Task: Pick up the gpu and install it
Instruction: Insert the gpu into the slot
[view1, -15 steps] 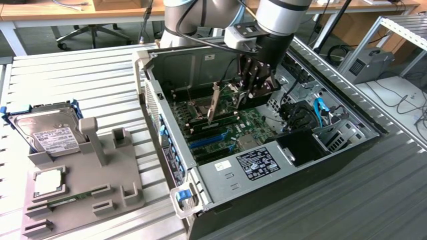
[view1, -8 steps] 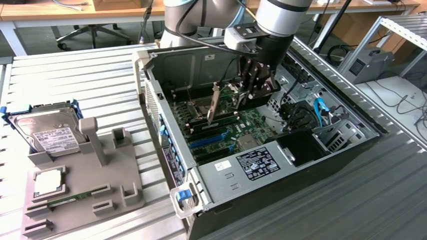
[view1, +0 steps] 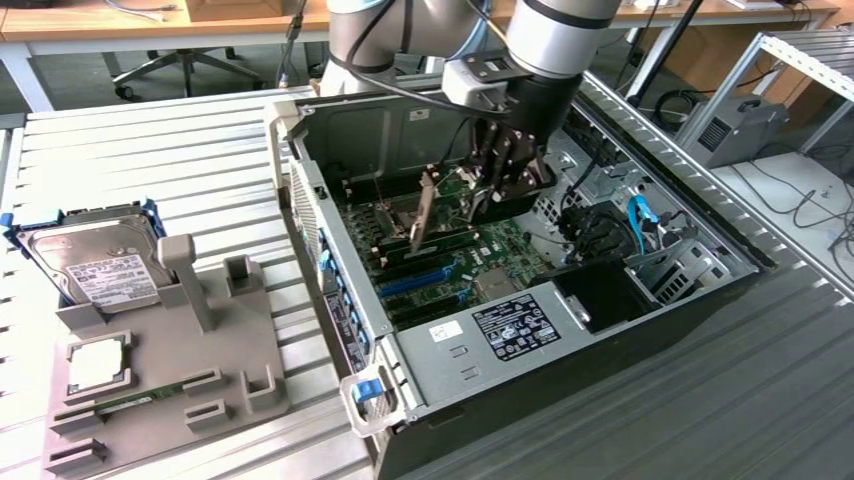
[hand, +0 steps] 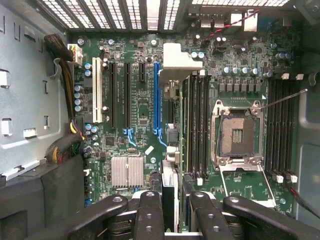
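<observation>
- A ribbed metal worktop (view1: 160, 150) carries an open computer case (view1: 694, 300), with wooden desks and an office chair in the background.
- The robot arm reaches down into the computer case, and its hand (view1: 505, 170) sits just above the motherboard (view1: 501, 250).
- The hand is clenched on the gpu (view1: 447, 205), which stands on edge inside the computer case over the motherboard, with its silver end bracket (view1: 419, 215) hanging down toward the expansion slots.
- In the wrist view the gpu (hand: 170, 90) shows edge-on, running from between the dark fingers (hand: 150, 215) toward the rear wall of the computer case; its bracket end is the pale metal piece beside the long blue slot (hand: 157, 95).
- The card's lower edge is not in a slot; the card is held above the motherboard.
- Most of the card's face is visible to the left of the hand in the exterior view.
- Four black finger links are cut off at the wrist picture's edge.
- Beside the computer case, on the exterior view's left, a grey parts holder (view1: 174, 380) holds one silver hard drive (view1: 87, 262) standing on edge, one square processor chip (view1: 96, 365) and one thin green memory stick (view1: 127, 402).
- The empty processor socket (hand: 237, 135) on the motherboard is in plain sight.
</observation>
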